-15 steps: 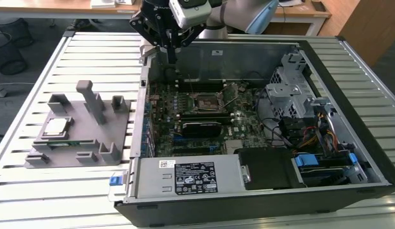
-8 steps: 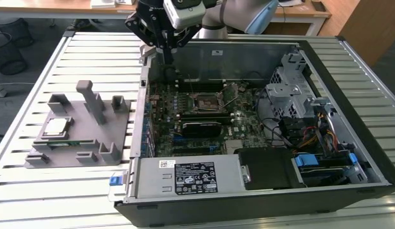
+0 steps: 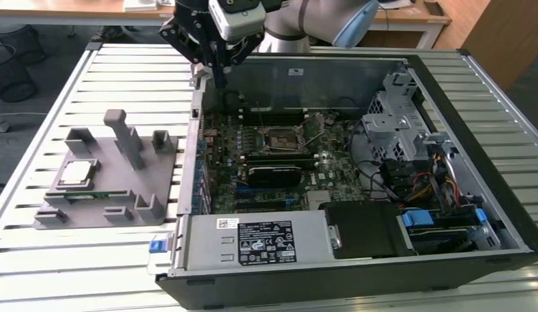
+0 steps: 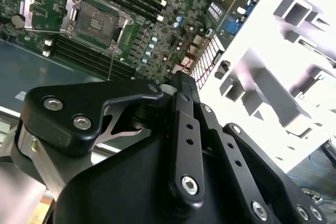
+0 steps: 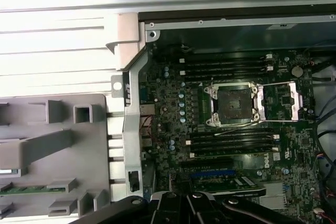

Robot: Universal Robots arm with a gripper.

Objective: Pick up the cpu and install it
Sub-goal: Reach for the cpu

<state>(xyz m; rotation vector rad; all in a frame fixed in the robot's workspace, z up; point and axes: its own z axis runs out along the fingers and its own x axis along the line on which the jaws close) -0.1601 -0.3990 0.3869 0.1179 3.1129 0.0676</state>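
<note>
The cpu (image 3: 78, 172), a small silver square with a pale rim, lies on the grey holder (image 3: 112, 185) at the exterior view's left, outside the computer case. My gripper (image 3: 222, 82) hangs over the case's back left corner, well away from the cpu, fingers pressed together and holding nothing. The black socket (image 3: 282, 138) sits mid-motherboard with its metal frame swung open. In both wrist views the socket (image 4: 94, 22) (image 5: 233, 103) shows bare, with the gripper (image 4: 181, 82) (image 5: 191, 199) apart from it.
The open case (image 3: 442, 71) lies on a slatted white table (image 3: 43, 273). Drive cage and cables (image 3: 408, 149) fill its right side, a power supply (image 3: 260, 240) the front. A green memory stick (image 3: 86, 195) sits in the holder, whose upright posts (image 3: 121, 133) rise near the cpu.
</note>
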